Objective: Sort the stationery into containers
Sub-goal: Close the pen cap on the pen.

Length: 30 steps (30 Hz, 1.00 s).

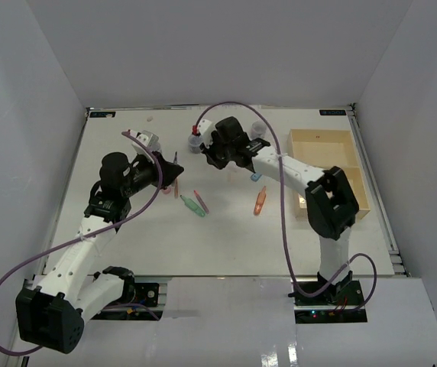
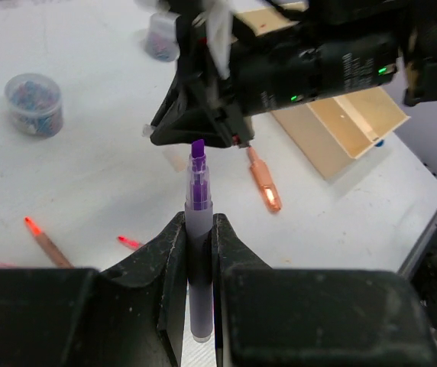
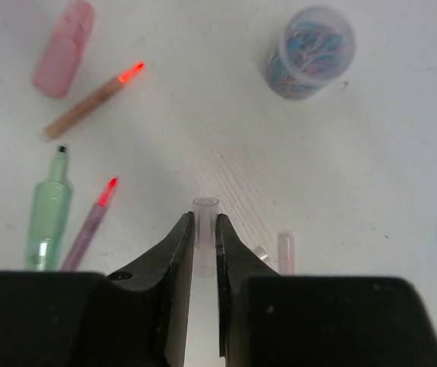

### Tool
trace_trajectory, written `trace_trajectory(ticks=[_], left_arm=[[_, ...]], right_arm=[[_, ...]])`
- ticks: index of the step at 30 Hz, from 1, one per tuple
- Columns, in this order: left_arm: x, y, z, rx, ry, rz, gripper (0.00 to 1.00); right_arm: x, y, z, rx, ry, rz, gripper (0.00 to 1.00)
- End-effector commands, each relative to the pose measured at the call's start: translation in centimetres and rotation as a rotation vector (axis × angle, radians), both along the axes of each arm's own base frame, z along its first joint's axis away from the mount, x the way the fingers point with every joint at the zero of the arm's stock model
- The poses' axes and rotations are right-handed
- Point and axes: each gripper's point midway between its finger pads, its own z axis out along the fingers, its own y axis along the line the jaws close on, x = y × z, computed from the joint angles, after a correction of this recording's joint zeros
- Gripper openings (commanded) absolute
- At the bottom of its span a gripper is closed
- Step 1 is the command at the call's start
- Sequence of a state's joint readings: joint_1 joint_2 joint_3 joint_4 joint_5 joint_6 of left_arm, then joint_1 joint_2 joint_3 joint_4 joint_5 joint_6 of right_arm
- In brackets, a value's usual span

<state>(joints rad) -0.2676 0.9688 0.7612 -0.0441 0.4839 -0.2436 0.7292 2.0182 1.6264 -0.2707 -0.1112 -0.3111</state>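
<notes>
Your left gripper is clamped narrow on the grey barrel of a purple highlighter. It is uncapped, its chisel tip pointing away toward the black body of the right arm. The highlighter is held above the middle of the table, well apart from the wooden tray at the far right.

Your right gripper is pinched down on a small clear cap, open mouth outward, well above the table.

Expect both pieces to be light, stiff and smooth. The round barrel will likely swivel between flat pads if the tip is pushed sideways, so keep the hold mid-barrel, as it is, and leave the felt tip alone. The cap looks thin-walled. Pinched near its closed end, as now, it could squirt out under an off-axis push, so meet it straight on.

A green highlighter and a pot of paper clips lie loose on the table.
</notes>
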Motion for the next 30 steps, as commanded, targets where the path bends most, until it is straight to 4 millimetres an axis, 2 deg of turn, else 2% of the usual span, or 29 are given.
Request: trace_trajectory(ticks=[1,2,3,4,5,6,7,10,11,13,14,16,18,20,21,30], left_arm=[[-2.6,-1.7,3.3,-0.055,-0.122,-0.171,0.00],[-2.9,-1.9,3.5,-0.064,-0.127,-0.190,0.00],[-3.6,-2.4,3.8,-0.078,-0.137,-0.232,0.00],[-4.0,-2.5,4.1,-0.087,-0.145,-0.253,0.00],[-4.4,-2.7,4.5,-0.098,-0.157,-0.275,0.00],[-4.8,-3.0,5.0,-0.115,-0.170,-0.299,0.00],[-5.5,-3.3,4.9,-0.122,-0.169,-0.337,0.00],[-6.2,-3.6,5.1,-0.137,-0.177,-0.369,0.00],[-6.3,-3.7,5.2,-0.139,-0.179,-0.372,0.00],[-6.5,-3.9,5.3,-0.143,-0.181,-0.385,0.00],[-6.6,-3.9,5.2,-0.144,-0.179,-0.389,0.00],[-6.7,-4.0,5.2,-0.144,-0.180,-0.391,0.00],[-6.7,-3.9,5.2,-0.142,-0.184,-0.390,0.00],[-6.7,-3.9,5.1,-0.141,-0.184,-0.390,0.00],[-6.7,-4.0,5.1,-0.142,-0.184,-0.391,0.00],[-6.4,-4.0,4.7,-0.141,-0.168,-0.386,0.00]], right_arm=[[-0.7,0.3,13.0,0.319,-0.184,-0.082,0.08],[-1.7,-0.5,12.5,0.338,-0.169,-0.100,0.08],[-2.7,-1.2,16.4,0.445,-0.199,-0.123,0.08],[-3.0,-1.4,18.5,0.525,-0.237,-0.133,0.08],[-3.7,-2.0,18.2,0.549,-0.224,-0.149,0.08],[-4.9,-2.6,20.9,0.638,-0.225,-0.165,0.08],[-5.1,-2.9,22.4,0.694,-0.249,-0.180,0.08],[-7.2,-4.0,25.0,0.833,-0.236,-0.206,0.08],[-7.7,-4.1,26.7,0.905,-0.261,-0.192,0.08],[-9.0,-4.2,27.3,0.983,-0.241,-0.180,0.08],[-9.5,-4.1,28.5,1.035,-0.259,-0.159,0.08],[-10.5,-3.2,28.4,1.065,-0.242,-0.125,0.08],[-11.5,-2.5,29.3,1.118,-0.258,-0.082,0.08],[-12.1,-1.8,29.1,1.139,-0.250,-0.049,0.08],[-12.6,-1.6,29.9,1.172,-0.267,-0.024,0.08],[-14.1,0.1,30.3,1.243,-0.228,0.068,0.08]])
